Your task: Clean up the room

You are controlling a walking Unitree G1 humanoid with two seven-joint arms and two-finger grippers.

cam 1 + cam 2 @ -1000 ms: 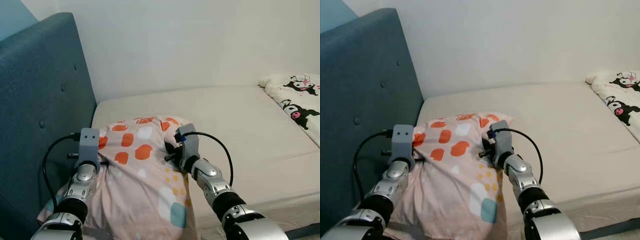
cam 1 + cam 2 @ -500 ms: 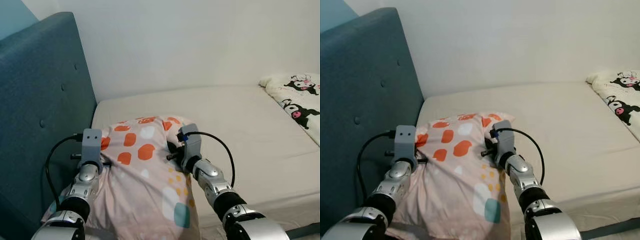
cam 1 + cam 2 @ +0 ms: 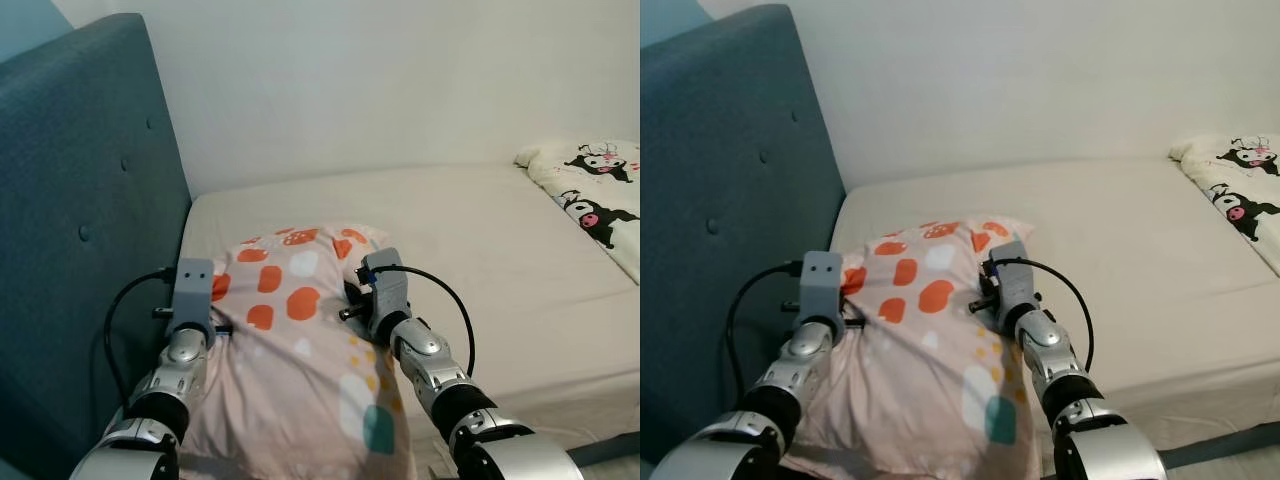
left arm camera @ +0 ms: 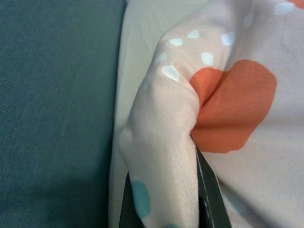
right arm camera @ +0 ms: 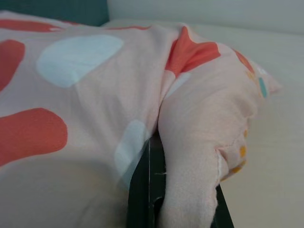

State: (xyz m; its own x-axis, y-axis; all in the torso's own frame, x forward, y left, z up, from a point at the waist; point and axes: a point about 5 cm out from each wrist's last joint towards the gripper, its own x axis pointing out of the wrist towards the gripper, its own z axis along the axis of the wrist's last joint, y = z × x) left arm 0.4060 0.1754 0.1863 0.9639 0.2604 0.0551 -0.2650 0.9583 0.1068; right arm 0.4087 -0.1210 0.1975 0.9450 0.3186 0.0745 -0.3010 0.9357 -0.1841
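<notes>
You're holding the pillow [image 3: 300,340] with both arms, and it's sitting in the lower middle of the frame, up at the head of the bed [image 3: 480,230] and just beside the blue headboard [image 3: 90,200] on the left. Your left gripper [image 3: 200,322] is pinching the pillow's left edge; the left wrist view is showing a fold of pink cloth bunched between the black fingers [image 4: 209,194]. Your right gripper [image 3: 368,300] is clamping the right edge the same way, with cloth pushed up between its fingers [image 5: 142,190].

Compared with a second ago, the pillow is reaching a little further up the frame and toward the wall, and both wrists are sitting slightly further to the right. The whole view is shifting a touch as well, so part of that is your head moving. Still, I'd say you're carrying the pillow toward the top of the mattress, and it's looking close to its place.

Over at the right edge, a white blanket with cartoon prints [image 3: 590,195] is lying rumpled, well apart from your hands. That's probably the next job.
</notes>
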